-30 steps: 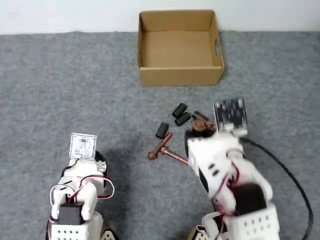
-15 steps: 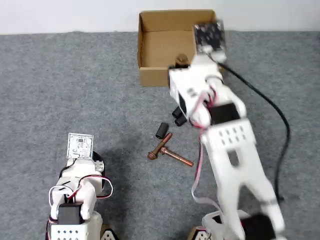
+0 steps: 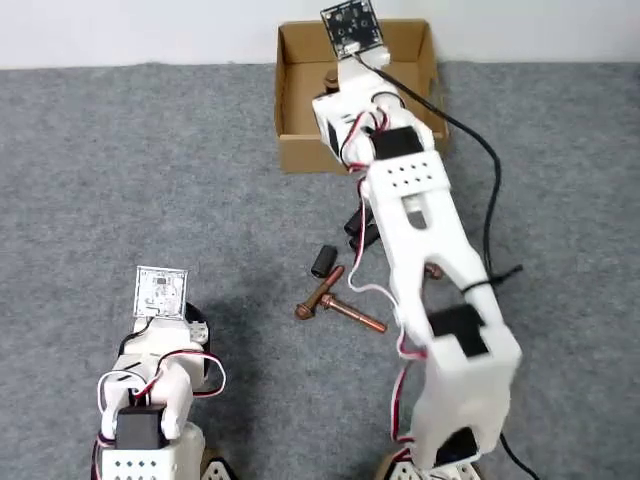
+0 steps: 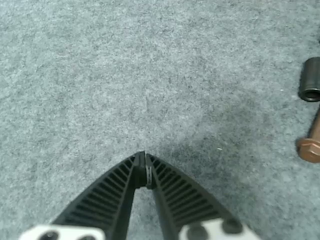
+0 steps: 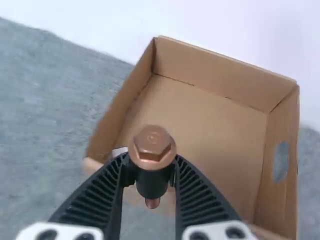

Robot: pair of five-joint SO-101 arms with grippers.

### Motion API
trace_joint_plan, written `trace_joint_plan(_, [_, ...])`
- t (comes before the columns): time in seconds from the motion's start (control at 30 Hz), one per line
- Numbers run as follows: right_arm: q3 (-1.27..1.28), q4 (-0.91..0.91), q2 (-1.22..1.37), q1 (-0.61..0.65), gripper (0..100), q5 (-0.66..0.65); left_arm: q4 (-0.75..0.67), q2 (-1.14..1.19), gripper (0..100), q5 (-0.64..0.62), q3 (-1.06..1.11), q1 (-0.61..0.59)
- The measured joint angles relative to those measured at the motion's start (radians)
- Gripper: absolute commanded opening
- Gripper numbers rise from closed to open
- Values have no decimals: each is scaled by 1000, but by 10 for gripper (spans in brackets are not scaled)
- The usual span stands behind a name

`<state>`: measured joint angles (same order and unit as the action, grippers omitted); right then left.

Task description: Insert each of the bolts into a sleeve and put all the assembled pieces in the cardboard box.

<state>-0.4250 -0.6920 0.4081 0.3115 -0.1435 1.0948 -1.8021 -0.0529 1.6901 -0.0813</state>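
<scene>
The assembled piece [image 5: 151, 146], a copper bolt seated in a black sleeve, hangs head-up over the inside of the cardboard box [image 5: 215, 75]. It is pinched between the fingers of the right gripper [image 5: 150, 160], which are clamped on the sleeve. This is the change. A second ago I had that gripper low among the loose parts in front of the box. Half a second ago it was crossing the box's front wall. Now the right arm is stretched out, with the piece above the box floor, nearer the front wall than the back. I judge the carry is nearly done, and what remains for this piece is to lower it a little and let go. It is probably the first piece to go in. Outside the box, at least three loose bolts [image 3: 322, 292] lie on the grey carpet [image 3: 150, 180] in front of the box, well apart from it, two of them with their heads close together. A few loose sleeves lie near them on the box side, so more pairing is left. Farthest from the box, the left gripper [image 4: 145, 167] has not moved, its fingers pressed together on nothing.
</scene>
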Motion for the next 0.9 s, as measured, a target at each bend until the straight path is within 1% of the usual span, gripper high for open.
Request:
trace_joint_plan(0.33, [-353, 0, 396, -25, 8, -152, 0, 0, 6, 0, 0, 0])
trace_joint_plan(0.5, [-416, 0, 508, -21, 9, -180, 0, 0, 6, 6, 0, 0])
trace_joint_plan(0.7, [-453, 2, 557, -23, 12, -233, 0, 0, 6, 9, 0, 0])
trace_joint_plan(0.77, [-460, 2, 569, -28, 51, -239, 0, 0, 6, 9, 0, 0])
trace_joint_plan(0.87, [-470, -20, 575, -28, 146, -245, 0, 0, 6, 9, 0, 0])
trace_joint_plan(0.9, [-473, -31, 575, -28, 158, -245, 0, 0, 6, 9, 0, 0])
